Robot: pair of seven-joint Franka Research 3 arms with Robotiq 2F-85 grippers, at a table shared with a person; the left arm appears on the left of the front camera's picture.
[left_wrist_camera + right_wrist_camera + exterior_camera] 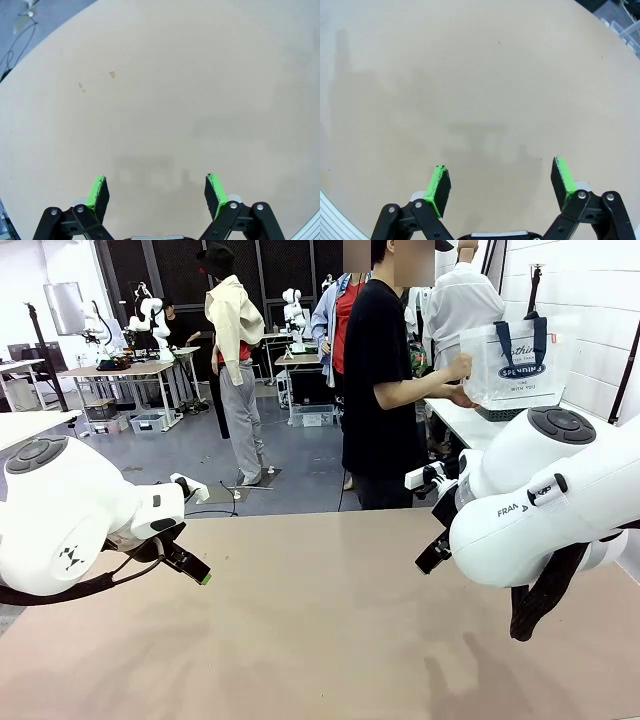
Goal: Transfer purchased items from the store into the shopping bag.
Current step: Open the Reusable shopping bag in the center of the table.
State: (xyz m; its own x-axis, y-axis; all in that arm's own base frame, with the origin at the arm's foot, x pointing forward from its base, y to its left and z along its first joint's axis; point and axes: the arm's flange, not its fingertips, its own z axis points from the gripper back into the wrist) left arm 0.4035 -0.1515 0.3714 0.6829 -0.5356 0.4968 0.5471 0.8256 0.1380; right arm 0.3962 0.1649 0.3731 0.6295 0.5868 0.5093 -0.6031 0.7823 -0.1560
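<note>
Beyond the far side of the table, a person in a black T-shirt holds up the shopping bag, clear plastic with navy handles and a navy oval. Just under it shows the lattice side of the dark grey store, resting on a white side table. The purchased items are out of view. My left gripper hangs low over the tan table at the left; my left gripper is open with nothing between its green pads. My right gripper peeks out behind its arm at the right; my right gripper is also open over bare tabletop.
The white side table stands beyond the far right corner. A small tan scrap and faint marks lie on the tabletop ahead of the left gripper. Other people and workbenches stand farther back in the room.
</note>
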